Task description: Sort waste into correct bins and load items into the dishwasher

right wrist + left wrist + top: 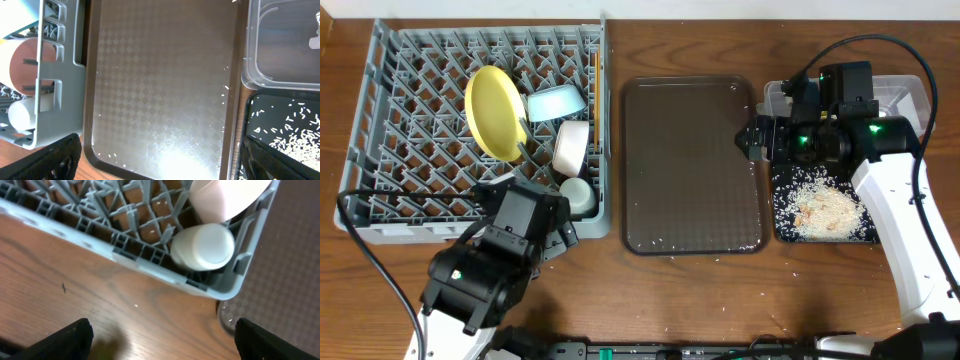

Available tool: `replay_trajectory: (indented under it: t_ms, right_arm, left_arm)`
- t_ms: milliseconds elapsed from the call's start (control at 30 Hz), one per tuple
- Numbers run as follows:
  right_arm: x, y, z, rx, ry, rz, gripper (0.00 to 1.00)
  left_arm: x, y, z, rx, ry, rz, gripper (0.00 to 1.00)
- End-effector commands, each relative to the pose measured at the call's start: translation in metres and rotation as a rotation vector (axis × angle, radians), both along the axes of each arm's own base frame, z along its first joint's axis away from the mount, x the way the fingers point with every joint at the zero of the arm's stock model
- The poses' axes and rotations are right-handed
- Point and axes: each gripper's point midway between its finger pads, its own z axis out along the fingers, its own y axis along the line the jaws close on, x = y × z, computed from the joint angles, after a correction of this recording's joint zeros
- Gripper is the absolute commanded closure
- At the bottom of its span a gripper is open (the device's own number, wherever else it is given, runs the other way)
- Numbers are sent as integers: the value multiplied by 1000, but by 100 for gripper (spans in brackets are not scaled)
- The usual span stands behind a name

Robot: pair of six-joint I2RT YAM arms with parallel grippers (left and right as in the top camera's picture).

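Note:
The grey dishwasher rack point(420, 150) holds a yellow plate point(492, 112), a light-blue bowl point(556, 102), a white bowl point(572, 145) and a small white cup point(578, 193) in its front right corner. My left gripper point(162, 345) stands open over bare wood just outside that corner, with the cup point(205, 246) ahead of it and nothing between its fingers. My right gripper point(160, 165) is open above the brown serving tray point(160, 85). Rice and crumbs point(825, 208) lie in the black bin point(782, 225). The right arm hides most of the clear bin point(910, 95).
The dark-brown serving tray point(690, 165) lies between the rack and the bins, with a few stray rice grains along its front and right edges. Grains also dot the table in front of it. The left arm's body point(480, 275) fills the table's front left.

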Motion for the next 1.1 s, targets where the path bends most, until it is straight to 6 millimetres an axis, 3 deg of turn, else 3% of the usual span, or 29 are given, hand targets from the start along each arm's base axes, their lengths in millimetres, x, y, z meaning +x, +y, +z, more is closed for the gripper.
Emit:
replay_trajectory:
  t_ms: [0, 167, 300, 500, 767, 1067]
  right_arm:
    - [-1, -1, 7, 0, -20, -3, 1]
    - [-1, -1, 7, 0, -20, -3, 1]
    - [-1, -1, 7, 0, -20, -3, 1]
    - [-1, -1, 7, 0, -19, -3, 1]
    - [-1, -1, 7, 0, -20, -3, 1]
    - [-1, -1, 7, 0, -20, -3, 1]
  left_arm:
    - [10, -3, 1, 45, -33, -77, 9]
    - [38, -12, 10, 46, -210, -229, 9]
    - [50, -6, 6, -13, -358, -251, 8]
    - [43, 23, -16, -44, -493, -146, 9]
    - [35, 42, -22, 26, -706, -146, 9]
    - [28, 64, -47, 127, -740, -107, 8]
